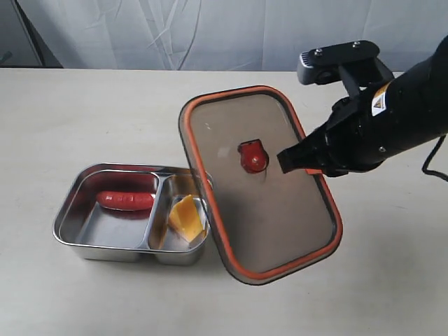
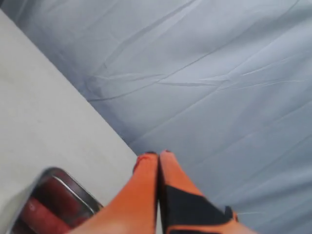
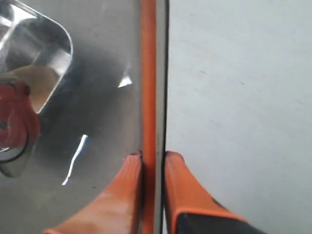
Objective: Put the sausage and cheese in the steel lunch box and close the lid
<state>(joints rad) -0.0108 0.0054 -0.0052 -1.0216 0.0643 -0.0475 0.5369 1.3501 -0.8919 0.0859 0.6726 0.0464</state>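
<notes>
The steel lunch box [image 1: 75, 238] sits on the table at the left. The dark-red sausage [image 1: 126, 200] lies in its larger compartment, and the yellow cheese [image 1: 186, 218] leans in the smaller one. The tinted lid [image 1: 280, 217] with its orange rim hangs tilted just right of the box, overlapping the box's right edge, red valve [image 1: 253, 156] facing up. My right gripper [image 1: 302, 162] is shut on the lid's rim; in the right wrist view its fingers [image 3: 153, 157] pinch the orange edge of the lid [image 3: 97, 107]. My left gripper [image 2: 158, 155] is shut and empty, raised beside a corner of the box [image 2: 68, 183].
A pale tabletop [image 1: 84, 112] extends all round the box. A wrinkled grey-white backdrop [image 1: 210, 31] hangs behind the table's far edge. The right arm's black body [image 1: 399, 119] reaches in from the right.
</notes>
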